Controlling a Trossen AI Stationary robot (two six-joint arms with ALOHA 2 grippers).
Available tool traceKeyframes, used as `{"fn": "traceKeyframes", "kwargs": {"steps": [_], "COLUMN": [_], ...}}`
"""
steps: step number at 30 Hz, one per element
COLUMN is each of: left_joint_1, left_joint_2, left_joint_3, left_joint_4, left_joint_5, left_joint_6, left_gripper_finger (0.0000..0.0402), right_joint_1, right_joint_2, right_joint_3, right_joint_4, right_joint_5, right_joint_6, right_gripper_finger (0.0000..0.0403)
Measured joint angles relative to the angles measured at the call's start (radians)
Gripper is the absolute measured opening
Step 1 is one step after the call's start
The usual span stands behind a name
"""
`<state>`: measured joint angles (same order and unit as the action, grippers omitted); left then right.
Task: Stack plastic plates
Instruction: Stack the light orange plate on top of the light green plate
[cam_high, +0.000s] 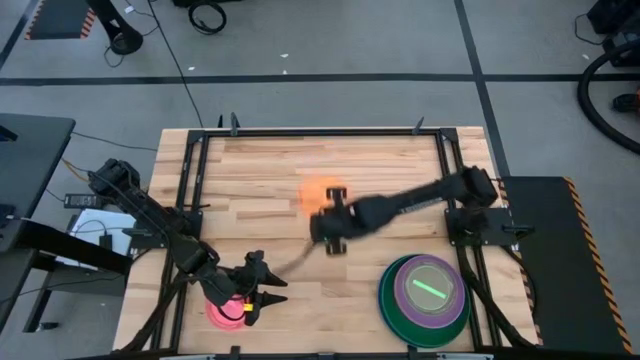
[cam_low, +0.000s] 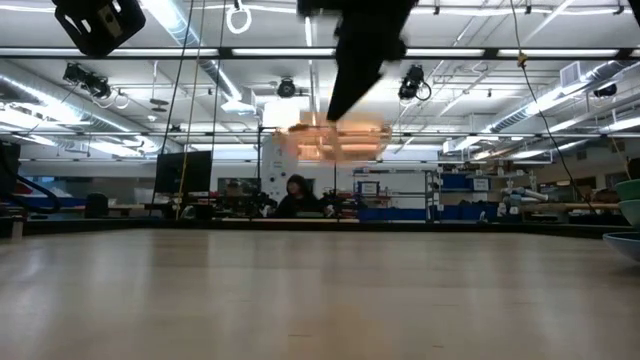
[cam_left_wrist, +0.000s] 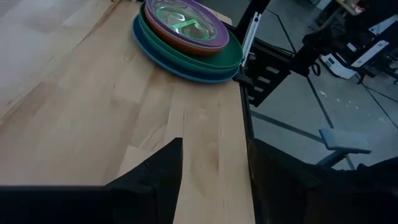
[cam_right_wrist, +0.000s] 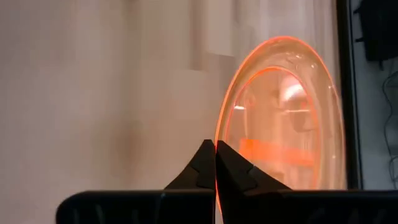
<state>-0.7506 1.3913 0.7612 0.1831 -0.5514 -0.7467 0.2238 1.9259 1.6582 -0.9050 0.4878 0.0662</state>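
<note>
My right gripper (cam_high: 323, 210) is over the middle of the table, shut on a small translucent orange plate (cam_high: 321, 192), which also shows in the low view (cam_low: 335, 142), in the air. My left gripper (cam_left_wrist: 214, 180) is open and empty near the table's front-left, pointing toward the right edge. A translucent pink plate (cam_high: 222, 312) lies flat on the table under the left arm's wrist. A stack of plates (cam_high: 424, 291) rests at the front right: blue at the bottom (cam_left_wrist: 163, 57), dark green, red-orange, purple, and lime on top (cam_high: 432, 287). My right gripper pinches the orange plate's rim (cam_right_wrist: 217, 140) between its two fingers, one on each face of the plate. The fingers come slanting down from above (cam_low: 352, 85). The plate is lifted clear of the table and sits about level below the fingers.
Black frame rails (cam_high: 195, 190) run along the table's left and right sides. The right arm (cam_high: 410, 200) reaches across from the right side above the wood. Bare wood (cam_high: 270, 170) lies at the far left and centre. A person sits in the room beyond (cam_low: 297, 195).
</note>
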Motion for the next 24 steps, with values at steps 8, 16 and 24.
{"fn": "traceKeyframes", "kwargs": {"steps": [8,16,24], "left_joint_1": [-0.006,-0.006,-0.006], "left_joint_2": [0.0,0.0,0.0], "left_joint_3": [0.0,0.0,0.0], "left_joint_4": [-0.001,0.0,0.0], "left_joint_5": [0.0,0.0,0.0], "left_joint_6": [0.034,0.026,0.031], "left_gripper_finger": [0.019,0.019,0.019], "right_joint_1": [0.308,0.525,0.698], "right_joint_2": [-0.001,-0.001,-0.003], "right_joint_3": [0.215,0.424,0.482], "right_joint_4": [-0.255,-0.458,-0.665], "right_joint_5": [-0.036,-0.145,-0.261], "right_joint_6": [0.398,0.713,1.079], "right_gripper_finger": [0.0003,0.0003,0.0003]}}
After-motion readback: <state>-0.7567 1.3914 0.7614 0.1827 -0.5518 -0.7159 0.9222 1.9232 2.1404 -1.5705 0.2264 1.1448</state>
